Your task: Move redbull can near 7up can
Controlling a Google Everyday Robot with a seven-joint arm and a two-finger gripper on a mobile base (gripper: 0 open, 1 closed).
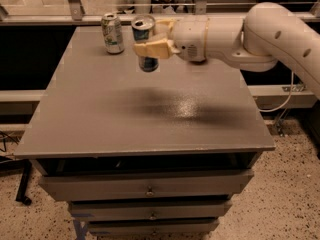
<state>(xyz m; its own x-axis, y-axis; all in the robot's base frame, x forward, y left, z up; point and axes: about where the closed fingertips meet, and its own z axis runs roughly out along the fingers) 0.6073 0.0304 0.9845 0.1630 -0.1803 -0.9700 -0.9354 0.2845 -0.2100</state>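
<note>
Camera view shows two cans. One gripper [146, 48] has its fingers [152, 49] clamped around the redbull can [143, 28], held above the worktop [150, 119] just beside the standing 7up can [112, 33], not touching.

No readable lettering on redbull can [144, 28] in pincer [145, 45] or on 7up can [113, 33]

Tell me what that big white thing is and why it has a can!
That is a robot's arm, reaching in from the right. One camera looks down on a gray table with drawers underneath. The arm ends in a pincer, shut around a slim blue and silver redbull can, held up over the table's far part. Beside it stands a green and white 7up can. The robot's job is to put the redbull can near that one.
</note>
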